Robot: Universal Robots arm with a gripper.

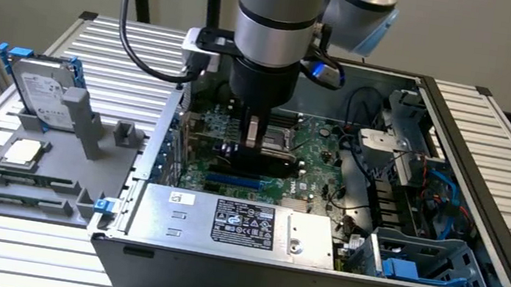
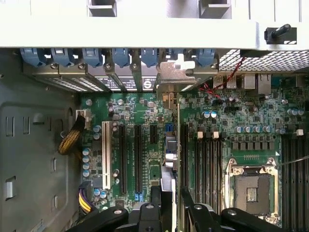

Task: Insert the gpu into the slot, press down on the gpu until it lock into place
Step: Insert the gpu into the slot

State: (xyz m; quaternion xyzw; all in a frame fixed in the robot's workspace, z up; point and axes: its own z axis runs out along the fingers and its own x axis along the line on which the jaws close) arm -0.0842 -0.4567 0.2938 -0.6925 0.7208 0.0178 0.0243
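My gripper reaches down into the open computer case and is shut on the gpu, a thin black card standing on edge over the green motherboard. The slot, a bright-blue strip, shows just in front of the card, toward the power supply. In the wrist view the gpu is seen edge-on between my two black fingers, with my gripper closed around it. The card's metal bracket sits at the rear wall of the case. Whether the card's lower edge sits in the slot is hidden.
A silver power-supply box lies at the case's front. Parallel black slots and a white one run beside the card, with the CPU socket on its other side. A grey hard drive stands on a fixture at the exterior view's left.
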